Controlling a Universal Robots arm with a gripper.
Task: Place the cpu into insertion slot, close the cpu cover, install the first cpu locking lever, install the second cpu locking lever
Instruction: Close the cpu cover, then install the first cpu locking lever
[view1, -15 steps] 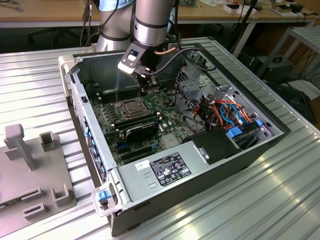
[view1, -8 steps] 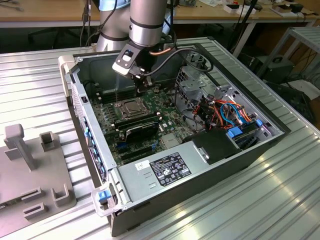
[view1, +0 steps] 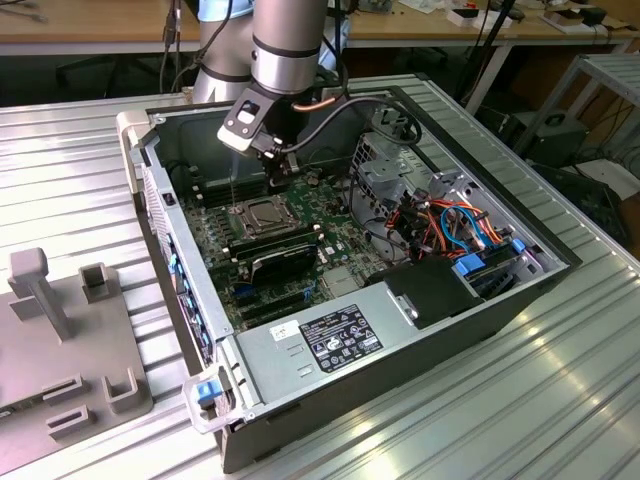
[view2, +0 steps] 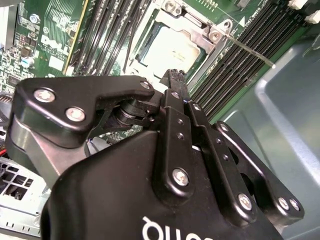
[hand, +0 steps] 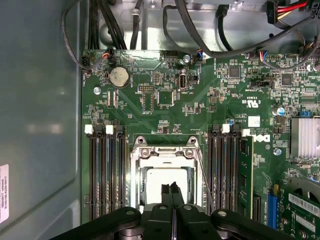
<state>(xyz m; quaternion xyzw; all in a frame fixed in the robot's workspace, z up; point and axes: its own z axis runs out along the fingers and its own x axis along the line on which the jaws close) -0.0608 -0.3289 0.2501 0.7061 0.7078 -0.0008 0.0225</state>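
Cpu (hand: 167, 176) lay seated in the insertion slot (view1: 262, 216) on the green board (hand: 150, 112), and the cpu cover (hand: 162, 153) framed its grey top. Your gripper (hand: 173, 188) hung right over the chip, fingers pressed together with nothing between them. One thin lever rod (view2: 250, 51) stuck out beside the socket.

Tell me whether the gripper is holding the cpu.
No, the gripper is shut with nothing between its fingers, while the cpu lies in the insertion slot.
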